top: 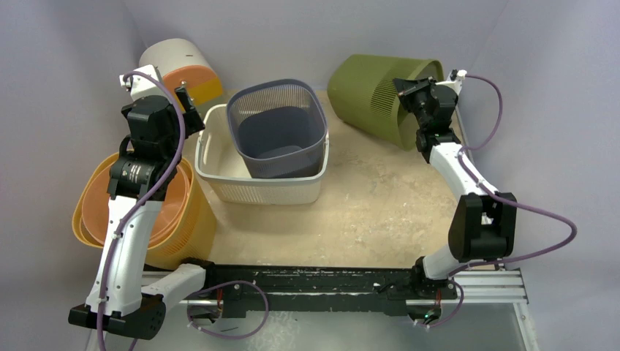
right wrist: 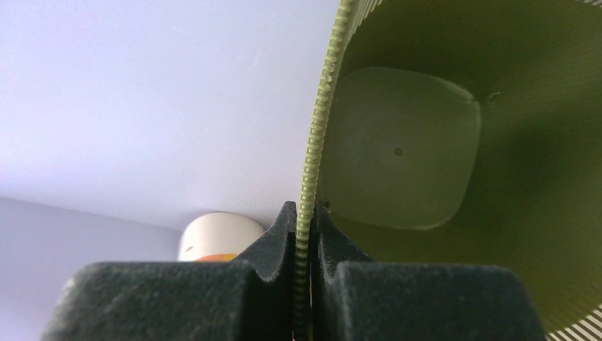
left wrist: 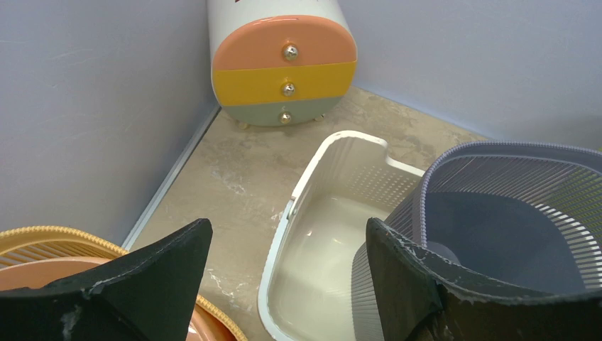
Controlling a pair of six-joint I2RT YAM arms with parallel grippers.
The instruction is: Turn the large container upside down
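Right fingers (right wrist: pixel 275 238) pinched shut on rim of green bin (right wrist: pixel 426 142), one inside, one outside. Bin lay on its side at far right corner of table (top: pixel 380 212), mouth toward right edge, base toward centre, long axis roughly along far edge. Left fingers (left wrist: pixel 142 277) wide apart, empty, near far left corner, well apart from bin. Right arm nearer.

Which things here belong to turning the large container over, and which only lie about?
In the job: green basket, right gripper with jaws shut on its rim.
Lying about: grey basket, white basket, yellow basket, small drawer box, open left gripper.
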